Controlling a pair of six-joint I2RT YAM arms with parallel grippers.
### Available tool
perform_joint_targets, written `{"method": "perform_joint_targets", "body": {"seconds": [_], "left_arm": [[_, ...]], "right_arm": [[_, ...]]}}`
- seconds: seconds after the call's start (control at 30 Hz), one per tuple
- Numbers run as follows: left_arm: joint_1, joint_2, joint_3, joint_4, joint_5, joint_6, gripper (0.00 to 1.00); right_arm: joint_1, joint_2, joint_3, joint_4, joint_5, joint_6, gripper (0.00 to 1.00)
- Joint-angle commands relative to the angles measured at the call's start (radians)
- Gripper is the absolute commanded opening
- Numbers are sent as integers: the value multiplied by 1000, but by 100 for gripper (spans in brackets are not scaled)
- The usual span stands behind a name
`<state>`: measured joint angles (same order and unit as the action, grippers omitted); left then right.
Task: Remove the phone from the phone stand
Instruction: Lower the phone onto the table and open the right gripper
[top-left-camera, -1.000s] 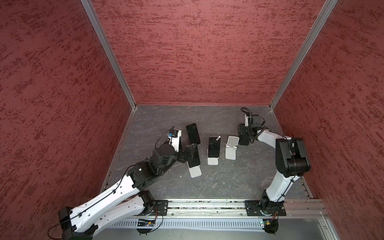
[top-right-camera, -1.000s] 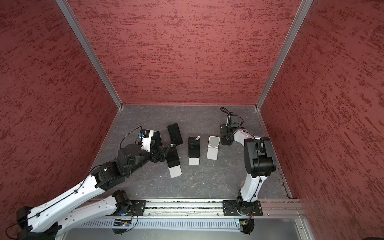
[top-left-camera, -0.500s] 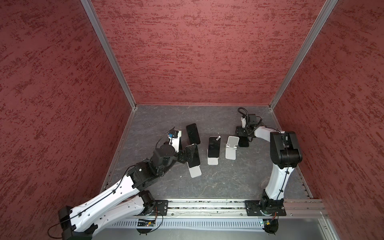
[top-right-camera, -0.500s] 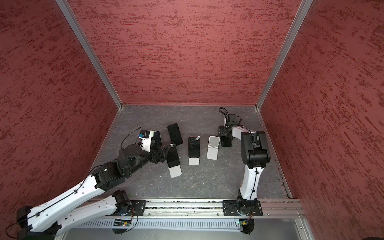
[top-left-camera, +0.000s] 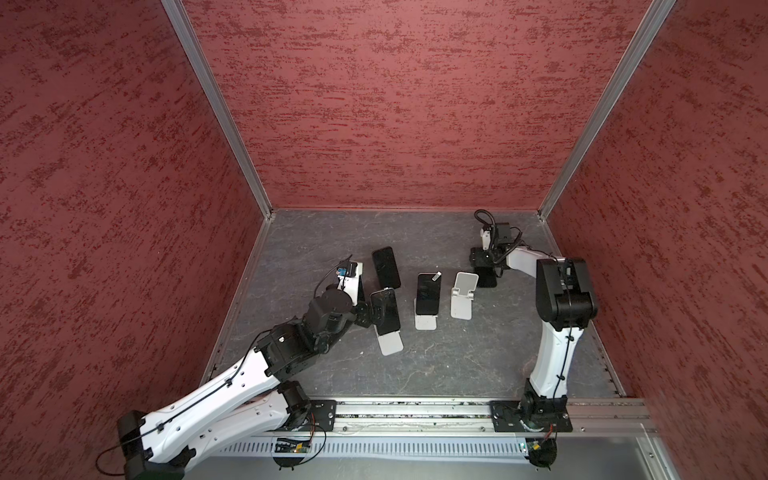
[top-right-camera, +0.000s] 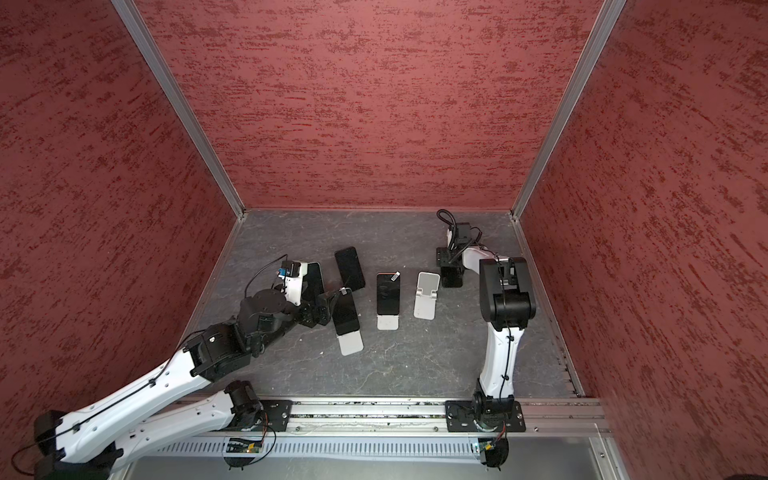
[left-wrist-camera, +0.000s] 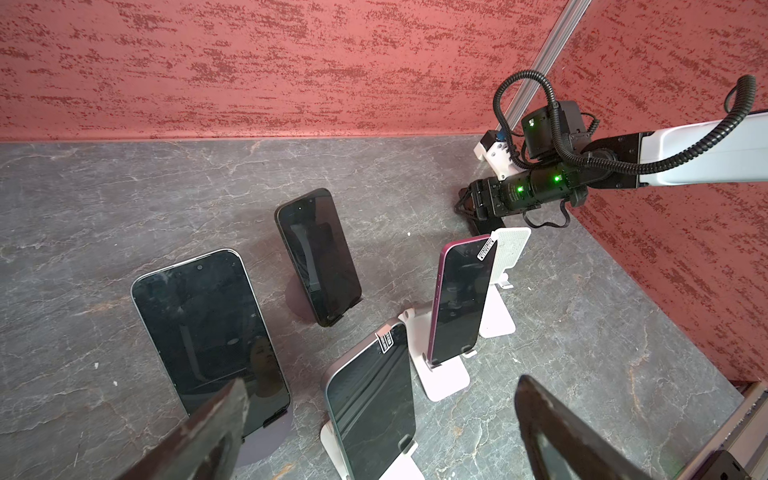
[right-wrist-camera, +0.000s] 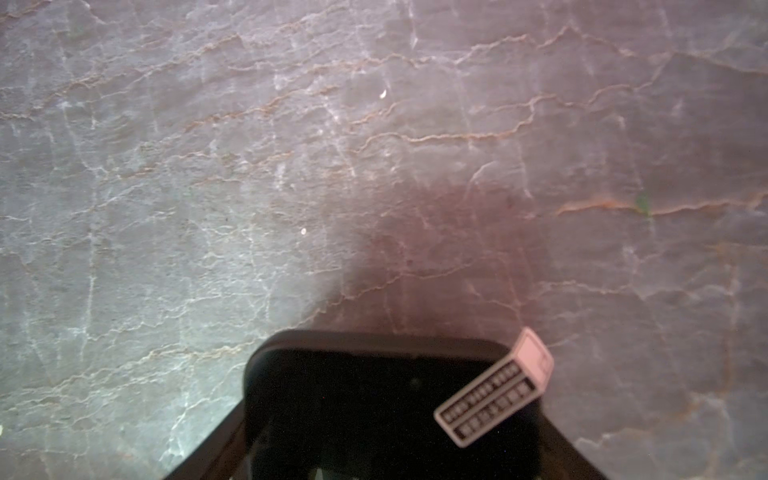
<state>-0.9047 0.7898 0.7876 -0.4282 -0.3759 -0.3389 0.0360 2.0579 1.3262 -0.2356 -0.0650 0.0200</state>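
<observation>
My right gripper (top-left-camera: 483, 266) is shut on a black phone (right-wrist-camera: 365, 407) with a white label. The phone hangs low over the grey floor, just behind an empty white phone stand (top-left-camera: 461, 297). In the left wrist view that gripper (left-wrist-camera: 471, 203) shows beyond the stand (left-wrist-camera: 513, 245). My left gripper (top-left-camera: 368, 313) is open beside a silver-edged phone (top-left-camera: 385, 311) that leans on a white stand (top-left-camera: 391, 344). That phone (left-wrist-camera: 374, 407) sits lower than the spread fingers (left-wrist-camera: 216, 428) without touching them.
A pink-edged phone (top-left-camera: 428, 294) rests on another white stand (top-left-camera: 426, 322) in the middle. Two more phones (left-wrist-camera: 318, 257) (left-wrist-camera: 208, 332) lean on dark round stands further left. Red walls close in on three sides, and a rail (top-left-camera: 415, 409) runs along the front.
The right arm's elbow has swung in toward the middle and back, while its gripper and the held phone stayed beside the empty stand. The left arm has not moved.
</observation>
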Motion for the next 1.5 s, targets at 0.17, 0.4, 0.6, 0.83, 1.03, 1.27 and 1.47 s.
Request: {"method": "perform_joint_targets", "body": {"seconds": [0.17, 0.4, 0.6, 0.83, 1.03, 1.27, 1.47], "left_arm": [[-7, 8, 23, 4, -8, 17, 100], [-6, 7, 6, 17, -15, 19, 100], [-7, 6, 2, 17, -12, 18, 100], [-8, -9, -7, 22, -17, 20, 100], [-8, -13, -11, 31, -14, 21, 100], [-8, -14, -11, 25, -14, 21, 100], [-7, -15, -11, 20, -17, 21, 100]], "right_arm": [[-6, 4, -27, -71, 101, 15, 64], [-5, -22, -63, -65, 151, 26, 67], [-4, -20, -64, -68, 156, 27, 69], [1, -9, -58, -68, 153, 16, 72], [1, -4, -58, -68, 144, 9, 73], [2, 2, -48, -87, 144, 0, 76], [2, 20, -38, -102, 151, -7, 78]]}}
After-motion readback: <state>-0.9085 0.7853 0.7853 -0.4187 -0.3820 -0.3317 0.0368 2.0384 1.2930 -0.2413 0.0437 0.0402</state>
